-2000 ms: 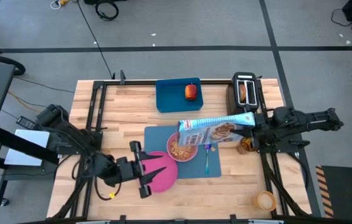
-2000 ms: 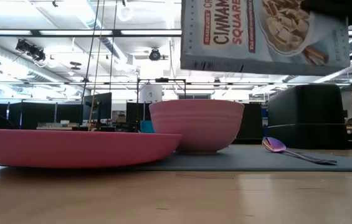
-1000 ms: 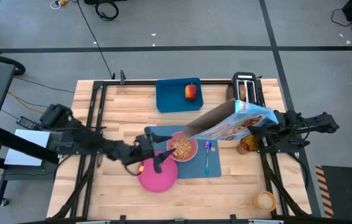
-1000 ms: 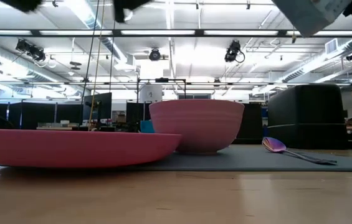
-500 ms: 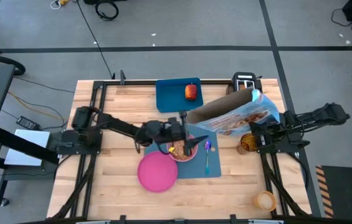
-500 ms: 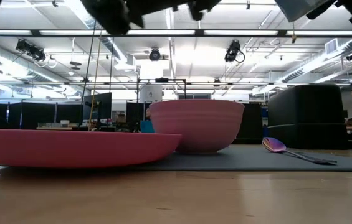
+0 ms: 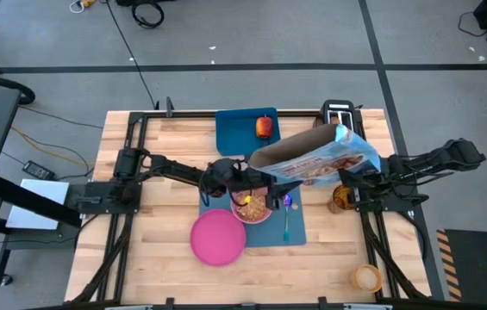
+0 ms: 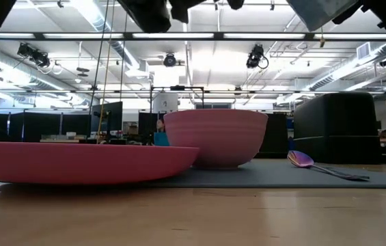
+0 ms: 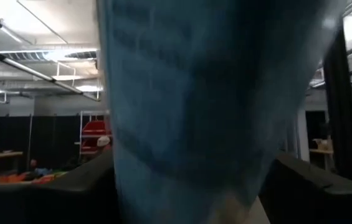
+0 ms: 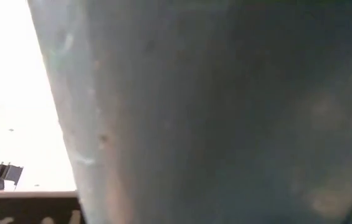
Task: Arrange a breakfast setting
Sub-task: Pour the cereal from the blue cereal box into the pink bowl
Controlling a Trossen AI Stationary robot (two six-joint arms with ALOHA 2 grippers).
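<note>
While the right gripper (image 7: pixel 352 172) grips the tilted cereal box (image 7: pixel 316 159), the left gripper (image 7: pixel 265 183), fingers spread, reaches over the bowl (image 7: pixel 252 207). It has left the plate (image 7: pixel 218 238).

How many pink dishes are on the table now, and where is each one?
2. The pink plate lies at the mat's front-left corner, partly on the wood. The pink bowl, holding cereal, stands on the mat just behind it. None other shows.

The wooden table (image 7: pixel 165 155) is standing on a grey floor (image 7: pixel 252 34) with dark lines crossing it. Black cables (image 7: pixel 144 13) are lying on the floor. Long ceiling lights (image 8: pixel 179 35) are shining bright in the big room. Dark desks and screens (image 8: pixel 107 116) are sitting far back.
</note>
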